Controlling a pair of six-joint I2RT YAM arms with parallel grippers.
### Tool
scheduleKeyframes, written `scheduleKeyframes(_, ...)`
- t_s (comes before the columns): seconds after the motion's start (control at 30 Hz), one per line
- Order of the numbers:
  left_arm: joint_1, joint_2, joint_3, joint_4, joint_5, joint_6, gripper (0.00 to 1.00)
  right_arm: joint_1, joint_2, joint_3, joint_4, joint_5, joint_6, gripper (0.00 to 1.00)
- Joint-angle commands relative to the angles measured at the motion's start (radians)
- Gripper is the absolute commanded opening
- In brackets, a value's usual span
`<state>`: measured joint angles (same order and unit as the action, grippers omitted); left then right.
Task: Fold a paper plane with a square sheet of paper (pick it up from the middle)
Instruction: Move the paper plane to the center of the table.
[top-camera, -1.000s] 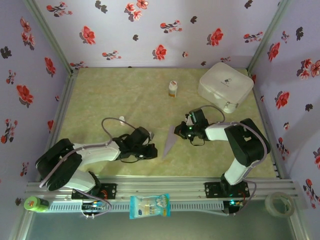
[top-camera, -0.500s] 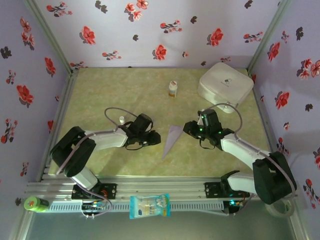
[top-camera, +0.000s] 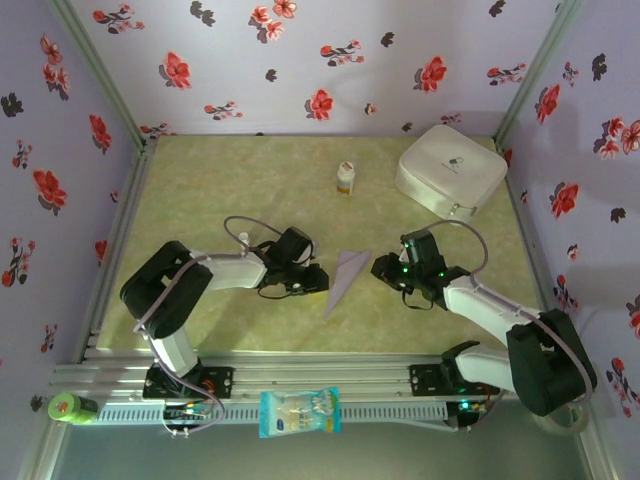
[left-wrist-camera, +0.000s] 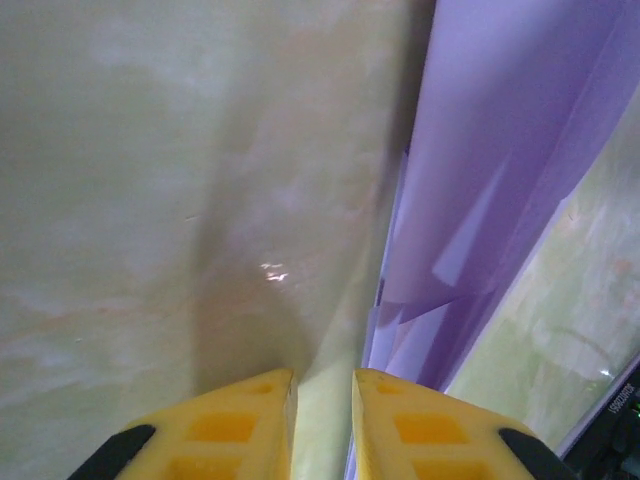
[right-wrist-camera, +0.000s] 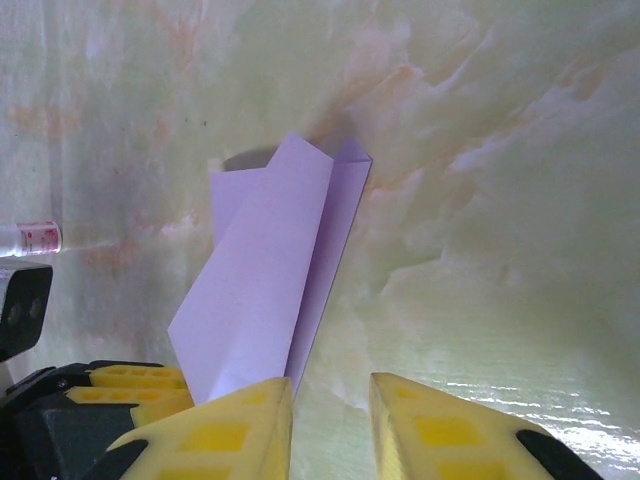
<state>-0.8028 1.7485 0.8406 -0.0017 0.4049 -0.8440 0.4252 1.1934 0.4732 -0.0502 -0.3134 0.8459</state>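
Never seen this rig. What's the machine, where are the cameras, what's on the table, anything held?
Two robot arms are bolted at the table's near edge, each ending in a two-finger gripper. The overhead picture looks down from above and behind them, showing the left gripper and the right gripper. The other two come from cameras on the wrists, so the yellow fingers at the bottom are each arm's own. Between the grippers the paper plane, folded from lavender paper, lies on the table. Further back stand a small bottle and a white case. Both grippers' jaws stand slightly apart with nothing between them, so nothing is held.
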Motion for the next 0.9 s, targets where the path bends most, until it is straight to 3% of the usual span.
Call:
scheduleKeyframes(0.0,-0.007,0.028,0.026,0.022,0.040,0.026,0.21,-0.005,0.019,-0.012,0.029,0.006,0.018,0.26)
scheduleKeyframes(0.57,-0.019,0.055,0.025,0.099,0.074,0.007,0.24,-0.001,0.153,-0.019,0.127,-0.080,0.045,0.26)
scheduleKeyframes(0.87,-0.020,0.017,-0.017,0.144,0.014,-0.042,0.23,0.004,0.181,-0.017,0.158,-0.089,0.053,0.25)
